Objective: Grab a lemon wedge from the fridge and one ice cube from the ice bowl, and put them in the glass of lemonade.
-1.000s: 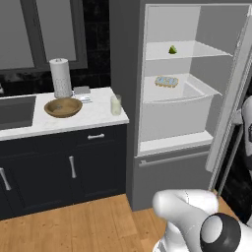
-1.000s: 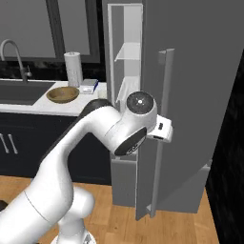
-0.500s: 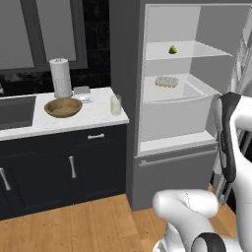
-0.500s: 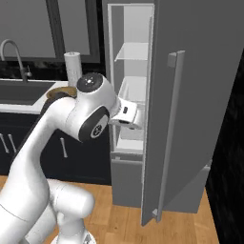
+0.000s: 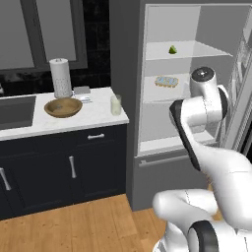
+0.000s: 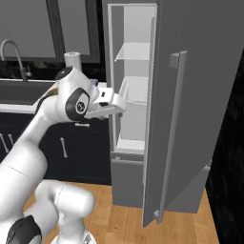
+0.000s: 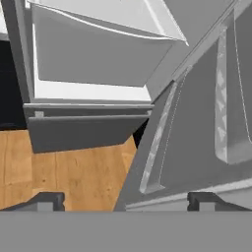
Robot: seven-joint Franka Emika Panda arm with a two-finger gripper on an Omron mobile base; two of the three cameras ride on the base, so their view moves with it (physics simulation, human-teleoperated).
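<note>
the tiny yellow-green lemon wedge (image 5: 173, 49) sits on the upper white shelf of the tall grey fridge (image 5: 194, 29), door open. it looks light, soft and slippery, so pinch its flat sides gently. the 2 fingers (image 7: 46, 201) stand wide apart, empty.

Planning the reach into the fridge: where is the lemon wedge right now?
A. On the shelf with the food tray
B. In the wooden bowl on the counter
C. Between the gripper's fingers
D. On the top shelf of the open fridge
D: in the left base view the lemon wedge lies alone on the top shelf of the open fridge, one shelf above the food tray.
</note>
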